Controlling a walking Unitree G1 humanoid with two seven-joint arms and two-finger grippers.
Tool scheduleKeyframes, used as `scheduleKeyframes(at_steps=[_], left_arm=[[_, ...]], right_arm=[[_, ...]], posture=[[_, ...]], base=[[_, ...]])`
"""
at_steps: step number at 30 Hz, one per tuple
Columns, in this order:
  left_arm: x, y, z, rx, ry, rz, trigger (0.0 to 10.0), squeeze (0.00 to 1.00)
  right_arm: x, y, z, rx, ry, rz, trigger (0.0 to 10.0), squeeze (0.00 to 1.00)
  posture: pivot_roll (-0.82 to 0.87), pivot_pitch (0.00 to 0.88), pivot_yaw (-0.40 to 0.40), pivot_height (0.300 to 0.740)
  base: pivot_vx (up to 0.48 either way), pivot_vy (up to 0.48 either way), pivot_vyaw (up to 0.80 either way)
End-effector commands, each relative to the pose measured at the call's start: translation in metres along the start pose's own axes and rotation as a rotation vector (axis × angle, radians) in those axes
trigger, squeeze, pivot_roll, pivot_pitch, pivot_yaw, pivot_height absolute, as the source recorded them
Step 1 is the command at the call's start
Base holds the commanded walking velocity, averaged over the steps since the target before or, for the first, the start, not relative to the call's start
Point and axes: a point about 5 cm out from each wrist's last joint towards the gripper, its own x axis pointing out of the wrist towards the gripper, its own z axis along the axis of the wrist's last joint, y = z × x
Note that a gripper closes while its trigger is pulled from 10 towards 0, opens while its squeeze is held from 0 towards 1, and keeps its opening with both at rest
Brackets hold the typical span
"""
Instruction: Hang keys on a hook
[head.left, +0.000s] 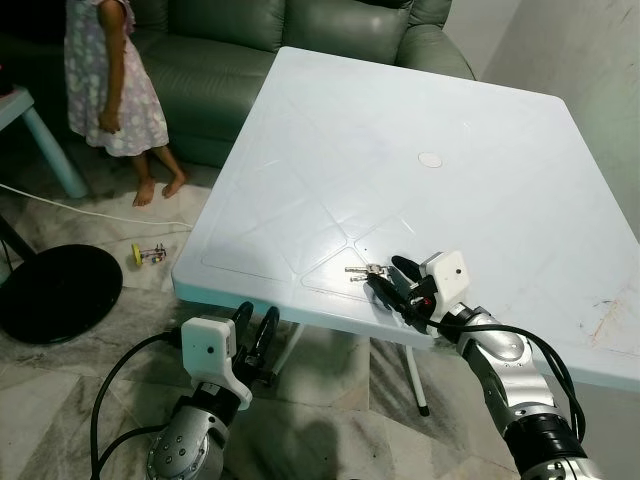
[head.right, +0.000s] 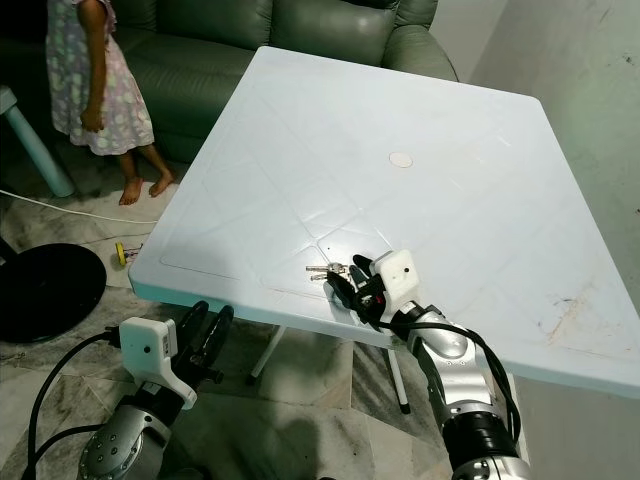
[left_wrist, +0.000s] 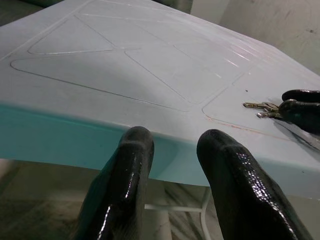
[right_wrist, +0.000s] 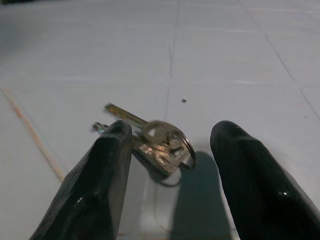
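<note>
A small bunch of silver keys on a ring lies flat on the pale blue table, close to its near edge. My right gripper rests on the tabletop just to the right of the keys, open, one finger on each side of the bunch. The right fingers do not press on the keys. My left gripper hangs open in front of the table's near edge, its fingertips about level with the tabletop, well left of the keys.
A green sofa stands behind the table. A person in a patterned dress stands barefoot at the far left. On the tiled floor lie a round black base, a white cable and a small yellow object.
</note>
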Motion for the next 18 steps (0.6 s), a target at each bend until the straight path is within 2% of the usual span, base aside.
scheduleKeyframes(at_steps=[1,4,6,7,8,9,13,14,16,18], left_arm=[[-0.0006,-0.0040,-0.0009,-0.002,0.008,-0.005,10.0,0.00],[-0.0006,-0.0044,-0.0011,-0.002,0.009,-0.005,10.0,0.00],[-0.0010,-0.0046,-0.0018,-0.003,0.011,-0.004,10.0,0.00],[-0.0010,-0.0047,-0.0019,-0.003,0.012,-0.004,10.0,0.00],[-0.0010,-0.0048,-0.0020,-0.003,0.012,-0.004,10.0,0.00],[-0.0009,-0.0048,-0.0020,-0.002,0.012,-0.004,10.0,0.00],[-0.0007,-0.0047,-0.0014,-0.003,0.010,-0.003,10.0,0.00],[-0.0006,-0.0047,-0.0014,-0.003,0.009,-0.003,10.0,0.00],[-0.0005,-0.0047,-0.0015,0.000,0.009,-0.004,10.0,0.00],[-0.0004,-0.0047,-0.0015,0.000,0.009,-0.004,10.0,0.00]], right_arm=[[-0.0045,-0.0045,-0.0004,0.040,-0.019,-0.005,10.0,0.00],[-0.0042,-0.0044,0.0006,0.076,-0.035,0.005,10.0,0.00],[-0.0041,-0.0051,0.0008,0.069,-0.036,0.007,8.6,0.00],[-0.0042,-0.0054,0.0007,0.062,-0.035,0.006,8.6,0.00],[-0.0043,-0.0058,0.0005,0.057,-0.033,0.005,7.5,0.00],[-0.0044,-0.0062,0.0004,0.052,-0.033,0.004,4.9,0.00],[-0.0051,-0.0081,-0.0012,0.039,-0.020,0.000,5.7,0.00],[-0.0053,-0.0082,-0.0018,0.033,-0.015,0.003,4.5,0.00],[-0.0059,-0.0083,-0.0030,0.024,-0.010,0.006,4.3,0.00],[-0.0060,-0.0084,-0.0032,0.023,-0.009,0.007,2.7,0.00]], posture=[[0.15,0.168,-0.132,0.740],[0.15,0.166,-0.131,0.740],[0.15,0.165,-0.131,0.740],[0.15,0.165,-0.131,0.740],[0.15,0.163,-0.131,0.740],[0.15,0.163,-0.131,0.740],[0.15,0.163,-0.131,0.740],[0.15,0.162,-0.132,0.740],[0.15,0.162,-0.131,0.740],[0.15,0.163,-0.130,0.740]], base=[[0.000,0.000,0.00],[0.000,0.000,0.00],[0.000,0.000,0.00],[0.000,0.000,0.00],[0.000,0.000,0.00],[0.000,0.000,0.00],[0.000,0.000,0.00],[0.000,0.000,0.00],[0.000,0.000,0.00],[0.000,0.000,0.00]])
